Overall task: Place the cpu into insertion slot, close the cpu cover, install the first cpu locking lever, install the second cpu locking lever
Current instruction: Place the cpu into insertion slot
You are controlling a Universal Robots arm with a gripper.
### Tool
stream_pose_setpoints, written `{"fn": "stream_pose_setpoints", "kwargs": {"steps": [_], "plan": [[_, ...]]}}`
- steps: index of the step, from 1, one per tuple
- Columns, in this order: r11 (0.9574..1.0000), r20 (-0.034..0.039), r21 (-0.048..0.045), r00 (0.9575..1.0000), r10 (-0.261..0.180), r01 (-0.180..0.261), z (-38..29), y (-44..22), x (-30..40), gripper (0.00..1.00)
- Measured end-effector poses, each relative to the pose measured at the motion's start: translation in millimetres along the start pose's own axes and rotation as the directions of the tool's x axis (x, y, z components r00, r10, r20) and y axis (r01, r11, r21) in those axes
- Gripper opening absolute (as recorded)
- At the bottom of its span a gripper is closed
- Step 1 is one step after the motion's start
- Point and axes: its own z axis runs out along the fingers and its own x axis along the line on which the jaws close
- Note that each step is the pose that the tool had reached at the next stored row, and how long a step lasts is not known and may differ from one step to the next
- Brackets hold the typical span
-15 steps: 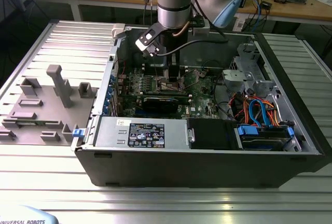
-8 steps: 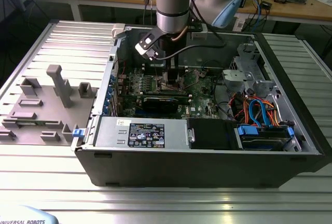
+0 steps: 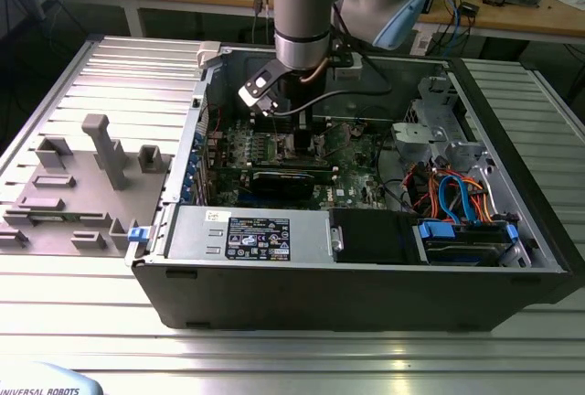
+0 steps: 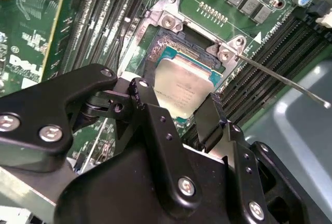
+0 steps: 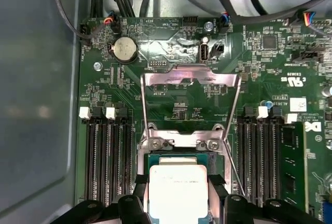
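So the pincer (image 3: pixel 297 130) is down inside the computer case (image 3: pixel 366 294), which sits on the ribbed metal surface (image 3: pixel 82 331). In the first wrist view the cpu (image 5: pixel 178 187) is held just above the insertion slot (image 5: pixel 155 142) with the pincer straddling it. It's gripping it, not clear of it. The cpu cover (image 5: pixel 218 76) stands flipped up, and a thin lever (image 4: pixel 280 78) sticks out free.

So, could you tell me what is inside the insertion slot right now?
Nothing yet: the cpu, silver top up, is held just above the insertion slot; the cpu cover stands open. The slot's contacts beneath the chip are hidden.
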Motion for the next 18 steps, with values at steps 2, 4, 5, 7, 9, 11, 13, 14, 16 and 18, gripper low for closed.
{"fn": "stream_pose_setpoints", "kwargs": {"steps": [2, 4, 5, 7, 9, 11, 13, 14, 16, 18], "plan": [[1.0000, 0.0001, -0.0005, 1.0000, 0.000, 0.000, 1.4, -0.4, -0.1, 0.54], [1.0000, 0.0001, -0.0010, 1.0000, 0.000, 0.000, 3.6, -0.9, -0.1, 0.54], [1.0000, 0.0001, -0.0010, 1.0000, 0.000, 0.000, 4.1, -1.0, -0.2, 0.54], [1.0000, 0.0004, -0.0009, 1.0000, 0.000, 0.000, 4.6, -1.3, -0.4, 0.54], [1.0000, 0.0003, -0.0010, 1.0000, 0.003, -0.003, 5.0, -1.3, -0.6, 0.54], [1.0000, 0.0003, -0.0012, 1.0000, 0.005, -0.005, 5.2, -1.3, -0.9, 0.54], [1.0000, 0.0005, -0.0011, 1.0000, 0.005, -0.005, 5.2, -1.3, -1.0, 0.54], [1.0000, 0.0005, -0.0011, 1.0000, 0.005, -0.005, 5.1, -1.3, -1.0, 0.54], [1.0000, 0.0005, -0.0011, 1.0000, 0.005, -0.005, 4.4, -1.4, -1.0, 0.54], [1.0000, 0.0003, -0.0012, 1.0000, 0.005, -0.005, 3.9, -1.8, -0.9, 0.54]]}}
